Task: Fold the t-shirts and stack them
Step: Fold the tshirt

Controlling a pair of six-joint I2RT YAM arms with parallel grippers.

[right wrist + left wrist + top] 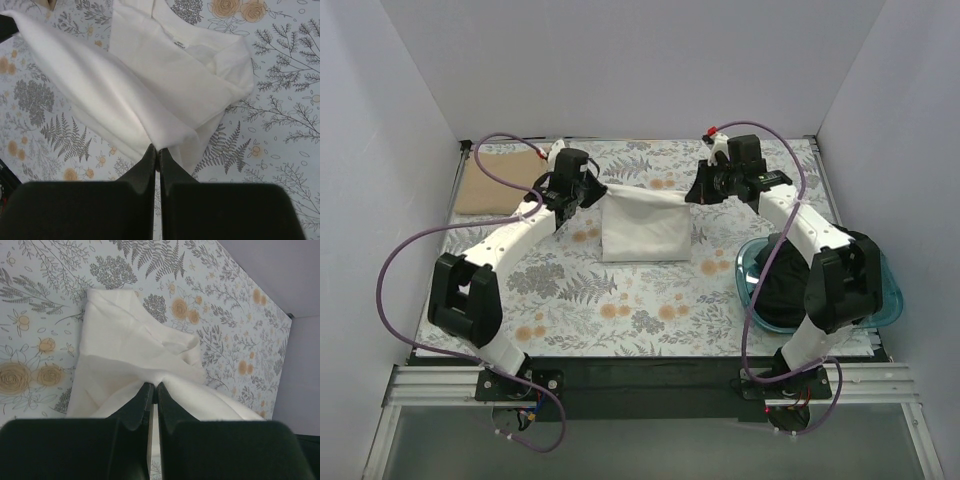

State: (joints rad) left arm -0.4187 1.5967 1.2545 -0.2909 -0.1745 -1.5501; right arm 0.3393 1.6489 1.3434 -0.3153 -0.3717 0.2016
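Observation:
A white t-shirt (642, 228) hangs between my two grippers, its upper edge stretched taut and its lower part resting on the floral table. My left gripper (594, 189) is shut on its left top corner, seen in the left wrist view (152, 386) with the white t-shirt (130, 345) draping away below. My right gripper (700, 193) is shut on its right top corner, seen in the right wrist view (157, 150) with the white t-shirt (150, 85) below. A tan piece of cardboard lies at the far left.
A teal bin (892, 290) holding dark clothes (782, 290) sits at the right, beside my right arm. White walls enclose the table on the left, back and right. Purple cables loop around both arms.

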